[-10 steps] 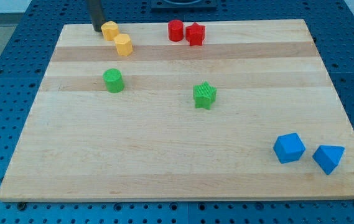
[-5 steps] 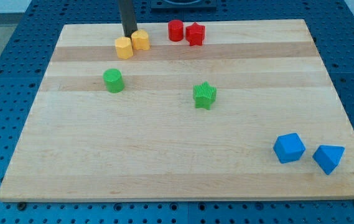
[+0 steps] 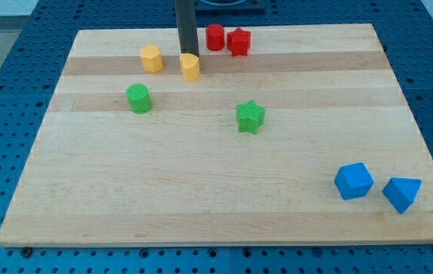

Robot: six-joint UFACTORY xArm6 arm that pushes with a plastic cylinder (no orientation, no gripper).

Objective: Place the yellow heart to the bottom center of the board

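The yellow heart (image 3: 190, 67) lies near the view's top, left of centre, on the wooden board (image 3: 216, 198). My tip (image 3: 186, 53) touches its upper edge, coming down from the view's top. A second yellow block (image 3: 151, 58), roughly hexagonal, sits apart to the heart's left.
A red cylinder (image 3: 214, 36) and a red star (image 3: 238, 41) sit at the top, right of my rod. A green cylinder (image 3: 138, 98) is at the left, a green star (image 3: 250, 116) near the middle. A blue cube (image 3: 353, 181) and a blue wedge-shaped block (image 3: 402, 193) sit at the bottom right.
My tip has swept rightward and downward along the top of the board, pushing the yellow heart past the other yellow block, which shifted slightly. The other blocks have not moved.
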